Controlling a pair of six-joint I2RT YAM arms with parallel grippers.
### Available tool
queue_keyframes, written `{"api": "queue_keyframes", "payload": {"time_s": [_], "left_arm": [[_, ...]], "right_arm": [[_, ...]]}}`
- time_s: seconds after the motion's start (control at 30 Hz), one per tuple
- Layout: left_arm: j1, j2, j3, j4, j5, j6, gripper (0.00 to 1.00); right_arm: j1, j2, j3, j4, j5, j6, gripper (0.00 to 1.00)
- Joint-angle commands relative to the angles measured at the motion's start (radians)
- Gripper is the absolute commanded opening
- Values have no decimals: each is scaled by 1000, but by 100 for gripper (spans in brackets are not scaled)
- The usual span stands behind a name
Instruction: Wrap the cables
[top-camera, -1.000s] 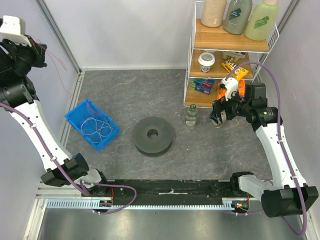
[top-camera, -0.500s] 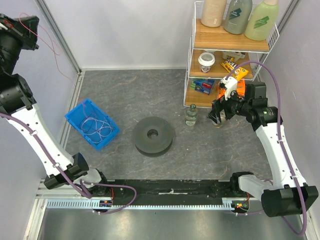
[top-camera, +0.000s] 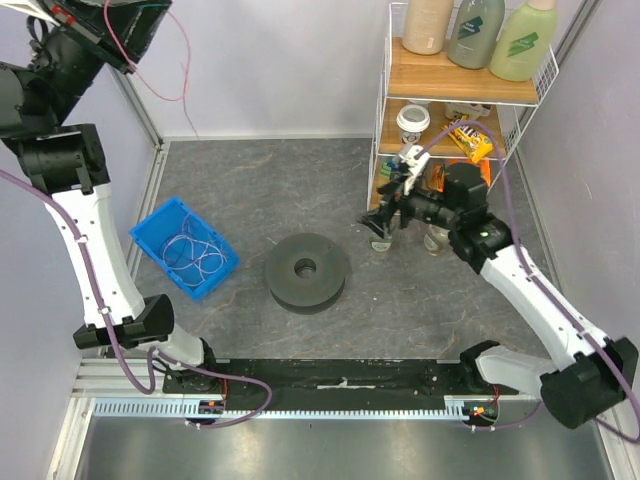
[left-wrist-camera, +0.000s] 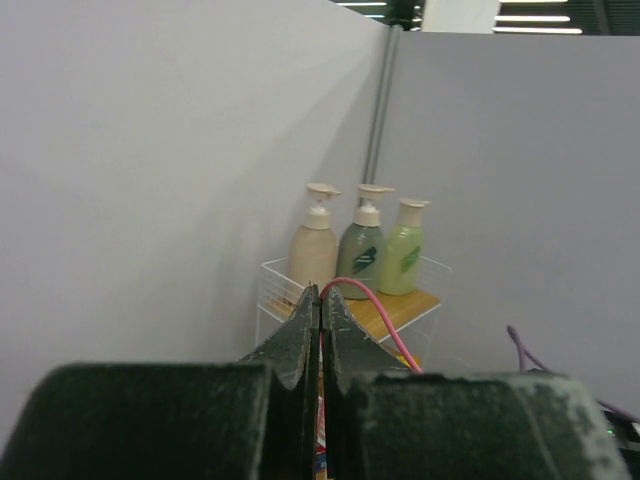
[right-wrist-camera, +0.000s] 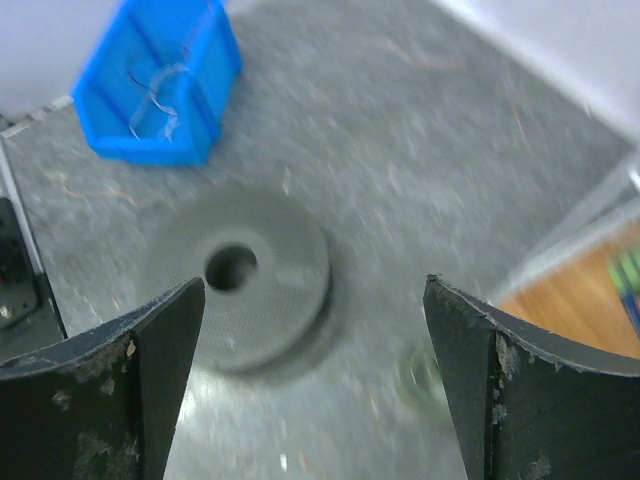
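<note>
The left end effector (left-wrist-camera: 320, 300) is raised high at the far left, above the surface, and is clenched on 1 pink cable (left-wrist-camera: 347, 280). The strand is pinched between the closed fingertips. In the top view it hangs from there in a loose loop against the back wall. The other cables (top-camera: 190, 252) lie coiled in a blue bin (top-camera: 155, 222) at the left of the grey surface (top-camera: 250, 190). A dark grey spool (top-camera: 285, 270) sits just right of the bin, near the middle.

The right end effector (right-wrist-camera: 312, 290) is released, its 2 fingers spread wide and grasping nothing. It hovers over a small bottle (top-camera: 381, 238) beside the shelf rack (top-camera: 450, 85) at the far right. 3 pump bottles (left-wrist-camera: 362, 255) stand on the rack's top shelf.
</note>
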Motion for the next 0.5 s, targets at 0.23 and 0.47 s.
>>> {"api": "queue_keyframes", "payload": {"time_s": [0.23,0.47], "left_arm": [[-164,-78,-41,36,31,54,2],[-164,-128,-102,28,51,65,2]], "right_arm": [[498,363,14,1002,159,-59,98],[672,641,267,1149,223,-150,98]]}}
